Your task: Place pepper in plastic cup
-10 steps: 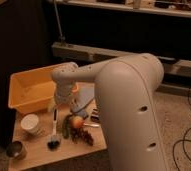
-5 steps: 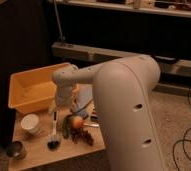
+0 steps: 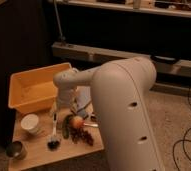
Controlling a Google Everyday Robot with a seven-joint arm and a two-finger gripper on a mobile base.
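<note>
Green pepper [image 3: 66, 128] likely light, firm, waxy, best gripped mid-length; hand [image 3: 64, 107] hovers just beyond it, openness can't be told.

Your gripper [image 3: 60, 110] hangs at the right front corner of the yellow bin [image 3: 25, 89]; in front of the bin, brush [image 3: 54, 127], pepper [image 3: 66, 129] and orange fruit [image 3: 77, 121] crowd you; bare table [image 3: 36, 152] shows beside the white cup [image 3: 30, 122]

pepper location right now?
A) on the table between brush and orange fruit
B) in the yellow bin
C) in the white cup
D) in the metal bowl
A: the pepper lies on the table between the brush and the orange fruit; the gripper hangs just above, by the yellow bin.
</note>
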